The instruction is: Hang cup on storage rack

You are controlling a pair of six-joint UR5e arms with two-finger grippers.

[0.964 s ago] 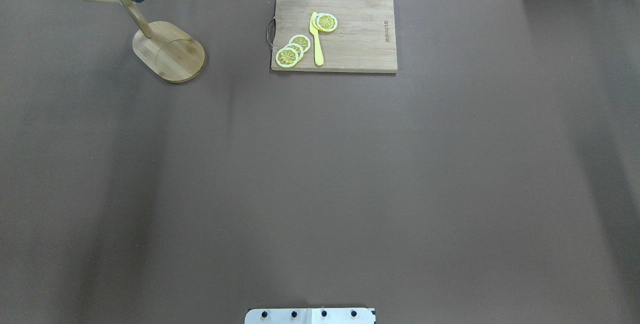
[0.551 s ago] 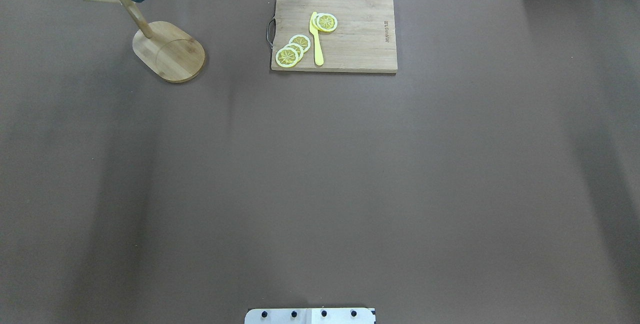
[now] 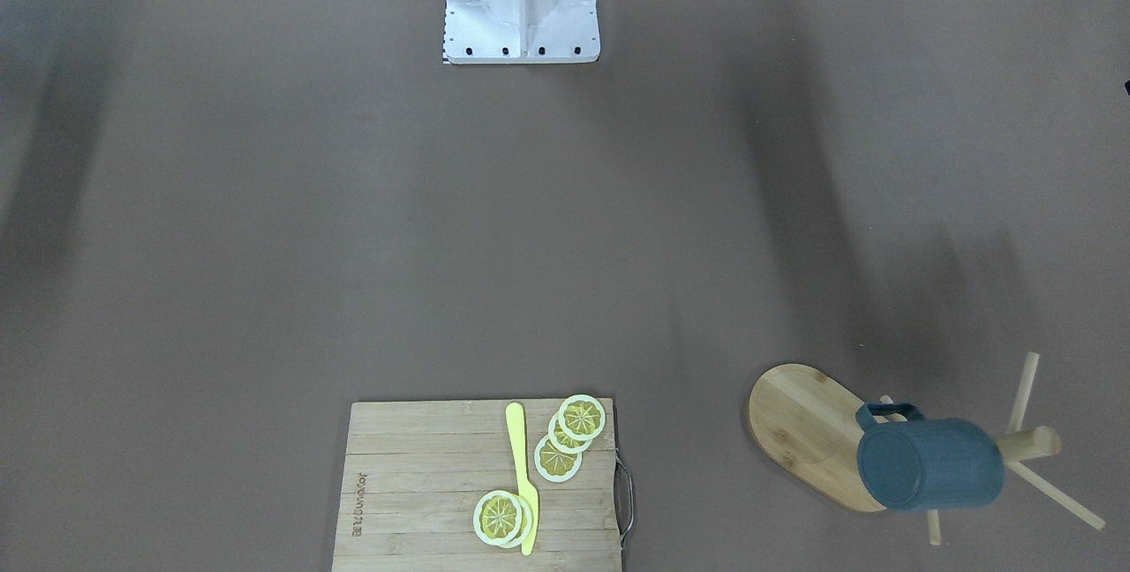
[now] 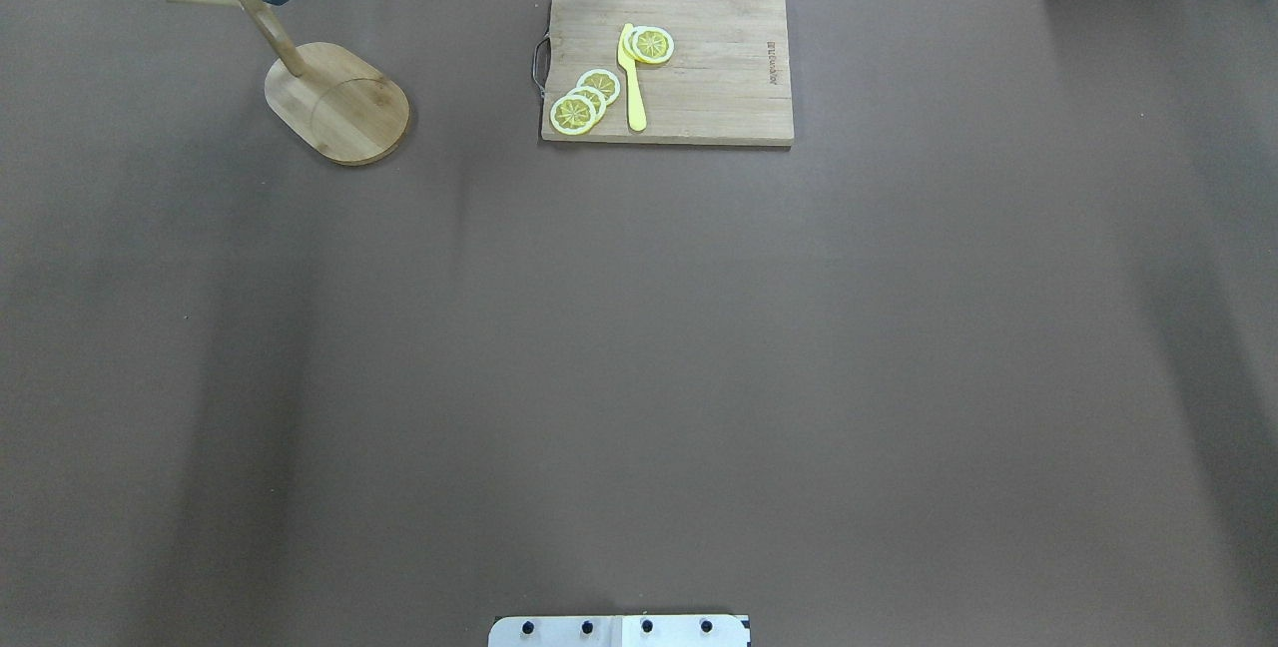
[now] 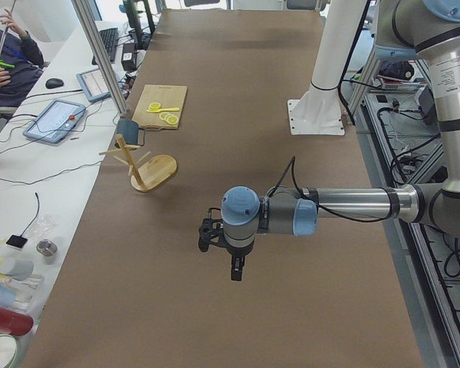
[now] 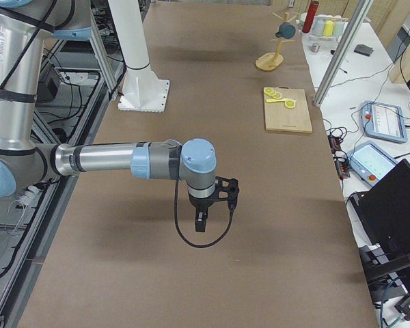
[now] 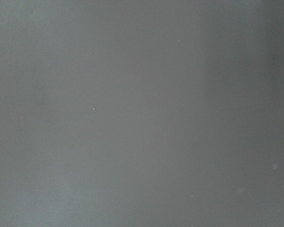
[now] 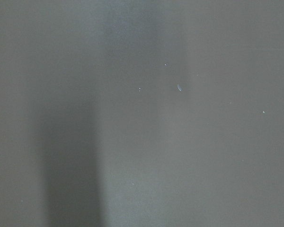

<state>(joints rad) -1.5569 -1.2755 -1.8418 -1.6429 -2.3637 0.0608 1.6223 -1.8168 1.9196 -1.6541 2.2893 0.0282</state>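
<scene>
Above the brown table cover [image 4: 639, 377]: left gripper [image 5: 236, 270] and right gripper [image 6: 201, 223]; spread or pressed together, impossible to tell. Well beyond both, near the far edge: cup [image 3: 931, 463] hung on storage rack [image 3: 794, 417], cutting board [image 4: 699, 78] alongside. Past that edge, white workbench [image 5: 31, 165] with tablets.

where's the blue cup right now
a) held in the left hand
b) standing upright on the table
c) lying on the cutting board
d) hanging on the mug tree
d: the cup hangs tipped on its side with its handle over a peg of the storage rack, up above the rack's oval base.
</scene>
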